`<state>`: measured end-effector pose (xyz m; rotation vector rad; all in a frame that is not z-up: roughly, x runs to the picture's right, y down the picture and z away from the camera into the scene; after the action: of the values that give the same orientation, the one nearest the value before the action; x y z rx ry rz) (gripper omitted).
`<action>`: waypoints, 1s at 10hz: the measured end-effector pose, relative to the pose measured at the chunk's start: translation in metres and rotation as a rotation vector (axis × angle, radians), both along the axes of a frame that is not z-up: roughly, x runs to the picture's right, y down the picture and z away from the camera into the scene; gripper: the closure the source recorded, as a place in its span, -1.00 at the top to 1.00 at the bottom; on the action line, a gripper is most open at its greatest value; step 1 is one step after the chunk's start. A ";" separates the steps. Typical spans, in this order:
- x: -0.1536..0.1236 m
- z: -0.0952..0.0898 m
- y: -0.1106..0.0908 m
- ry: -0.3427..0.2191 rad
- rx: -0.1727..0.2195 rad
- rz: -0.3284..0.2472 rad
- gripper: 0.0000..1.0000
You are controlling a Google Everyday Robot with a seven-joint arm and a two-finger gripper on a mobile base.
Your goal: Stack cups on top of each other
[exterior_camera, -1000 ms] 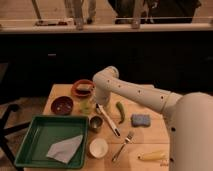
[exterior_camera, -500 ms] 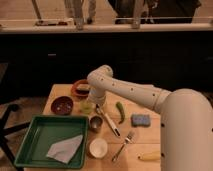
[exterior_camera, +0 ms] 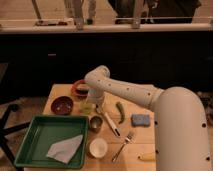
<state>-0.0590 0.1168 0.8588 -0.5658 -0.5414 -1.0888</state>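
The pale yellow-green plastic cup (exterior_camera: 87,108) stands on the wooden table (exterior_camera: 150,140), between the dark red bowl and the arm's wrist. The dull silver-grey metal cup (exterior_camera: 95,123) stands upright just in front of it, next to the green tray. The two cups stand apart. My gripper (exterior_camera: 93,103) hangs from the white arm, low over the table, right at the yellow-green cup's right side and partly hiding it. I cannot tell whether it touches the cup.
A dark red bowl (exterior_camera: 62,105) and an orange-rimmed bowl (exterior_camera: 80,89) stand at the left back. A green tray (exterior_camera: 35,145) holds a white napkin (exterior_camera: 65,149). A white cup (exterior_camera: 97,147), fork (exterior_camera: 123,145), white-handled utensil (exterior_camera: 111,123), green pepper (exterior_camera: 120,112), blue sponge (exterior_camera: 140,120) and yellow item (exterior_camera: 146,157) lie around.
The arm has moved slightly left and come slightly lower, keeping the gripper beside the yellow-green cup. The cups and other things have not moved.
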 end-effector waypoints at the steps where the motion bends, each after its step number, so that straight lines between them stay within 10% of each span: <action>1: 0.001 0.002 0.002 0.007 -0.005 -0.001 0.60; 5: 0.002 0.013 0.011 0.029 -0.035 -0.009 0.59; 10: 0.002 0.014 0.016 0.022 -0.050 -0.016 -0.37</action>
<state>-0.0570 0.1324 0.8732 -0.6254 -0.5470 -1.0853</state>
